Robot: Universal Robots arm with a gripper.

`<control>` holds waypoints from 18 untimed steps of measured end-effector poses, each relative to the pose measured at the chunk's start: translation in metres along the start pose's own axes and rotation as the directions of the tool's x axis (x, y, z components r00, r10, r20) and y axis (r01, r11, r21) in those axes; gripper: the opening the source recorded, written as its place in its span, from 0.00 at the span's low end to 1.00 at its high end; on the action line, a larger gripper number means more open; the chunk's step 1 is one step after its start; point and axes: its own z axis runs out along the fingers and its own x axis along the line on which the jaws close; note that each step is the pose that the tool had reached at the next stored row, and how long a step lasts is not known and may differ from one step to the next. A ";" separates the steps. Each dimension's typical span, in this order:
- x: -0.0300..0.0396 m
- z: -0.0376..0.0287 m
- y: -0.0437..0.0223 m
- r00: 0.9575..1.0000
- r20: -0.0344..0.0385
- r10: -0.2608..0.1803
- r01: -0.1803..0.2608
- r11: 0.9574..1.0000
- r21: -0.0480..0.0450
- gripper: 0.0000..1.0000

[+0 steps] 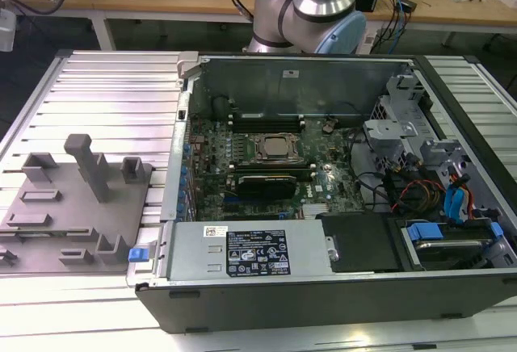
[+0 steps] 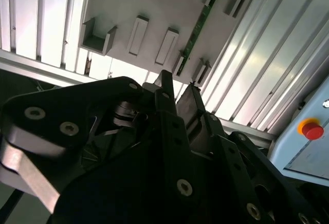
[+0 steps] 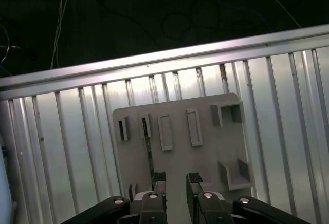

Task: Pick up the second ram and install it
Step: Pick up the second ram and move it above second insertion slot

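The second ram (image 3: 149, 152) is a thin green stick standing on edge in a slot of the grey fixture plate (image 3: 205, 162). It also shows in the second wrist view as a narrow green strip (image 2: 203, 21) on that plate (image 2: 154, 8). My gripper (image 3: 175, 179) hangs above the plate, open, with nothing between its black fingers (image 3: 159, 180). The ram lies just beside one fingertip, outside the gap. In the second wrist view the gripper (image 2: 179, 82) points toward the ram's near end. The grey fixture (image 1: 73, 199) sits at the exterior view's left.
An open computer case (image 1: 323, 295) lies on the ribbed aluminium table (image 1: 113, 85), with CPU socket (image 1: 271, 148), black memory slots (image 1: 266, 118), power supply (image 1: 250, 251) and drive cage (image 1: 452, 243). Upright posts (image 1: 89, 162) rise from the fixture. A red stop button (image 2: 311, 130) stands nearby.
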 end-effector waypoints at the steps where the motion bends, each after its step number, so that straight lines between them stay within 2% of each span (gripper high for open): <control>1: 0.0000 0.0006 0.0000 1.000 0.000 0.000 0.000 1.000 0.000 0.30; 11: -0.0001 0.0117 -0.0002 1.000 0.000 0.000 0.000 1.000 0.000 0.30; 18: -0.0001 0.0219 -0.0004 1.000 0.000 0.000 0.000 1.000 0.000 0.30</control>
